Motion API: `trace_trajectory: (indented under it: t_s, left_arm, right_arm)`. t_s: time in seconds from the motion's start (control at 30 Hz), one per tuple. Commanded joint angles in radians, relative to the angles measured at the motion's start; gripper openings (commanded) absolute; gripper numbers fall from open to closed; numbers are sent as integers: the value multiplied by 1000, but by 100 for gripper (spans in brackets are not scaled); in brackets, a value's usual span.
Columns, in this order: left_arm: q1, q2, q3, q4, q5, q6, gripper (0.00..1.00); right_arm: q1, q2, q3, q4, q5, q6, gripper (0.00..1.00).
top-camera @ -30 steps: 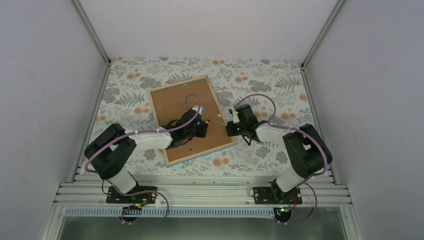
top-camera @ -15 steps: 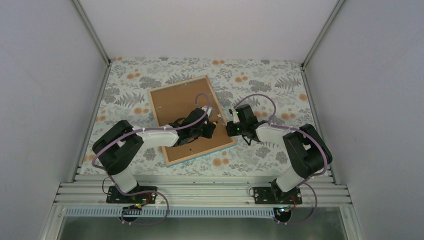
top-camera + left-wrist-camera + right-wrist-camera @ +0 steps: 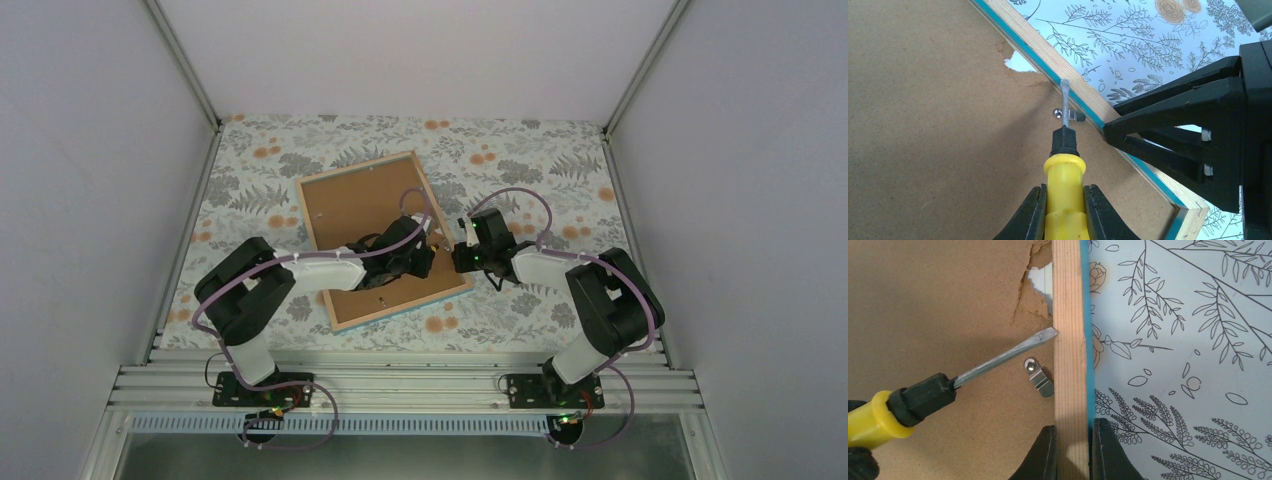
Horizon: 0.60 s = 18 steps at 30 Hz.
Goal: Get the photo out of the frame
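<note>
Moved since a second ago: left arm, from the board's middle to the frame's 3 o'clock rim. Left gripper: jaws clamp a yellow-handled screwdriver, shaft crossing a metal clip, tip at the wood rim. Right gripper, at 3 o'clock: jaws pinched on the frame, which lies face down. Backing board, torn at the clip's 12 o'clock, hides the photo. Floral tabletop beyond.

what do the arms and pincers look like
The left arm and right arm have white links, black joints and looping purple cables. The left pincer and right pincer each have two black tapered fingers.
</note>
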Motion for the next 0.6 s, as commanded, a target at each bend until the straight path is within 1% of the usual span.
trace_trajectory:
  t_s: [0.0,0.23,0.57]
  left_arm:
    - [-15,-8,11,-74,-2,-1,2]
    - [-19,-56,-19,-66,-25,-12,2]
    - [-21,-18,21,-88,-13,25,2]
  right_arm:
    - [-2,16,-24,-8,6,21,4]
    - [-1,22,-23,-4,4,21,4]
    - [-2,33,-21,-5,1,19,4]
